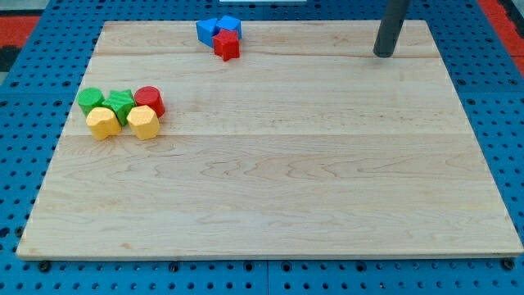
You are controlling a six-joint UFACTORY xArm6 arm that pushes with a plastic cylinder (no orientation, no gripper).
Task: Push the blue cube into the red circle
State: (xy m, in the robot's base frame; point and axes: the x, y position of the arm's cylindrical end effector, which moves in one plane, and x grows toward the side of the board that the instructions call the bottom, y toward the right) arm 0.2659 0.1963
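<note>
Your blue cube (230,24) sits at the bench's (270,188) far edge, touching another blue block (207,31) and a red star-shaped block (227,45). The red circle (150,100) lies far left, in a cluster with green and yellow blocks. There is no pincer; my tip (383,54) stands well right. Pushing risks dragging the neighbours or scattering the cluster.

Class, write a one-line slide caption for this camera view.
My tip rests at the board's upper right, far from the blue cube at top centre and the red circle at left.
</note>
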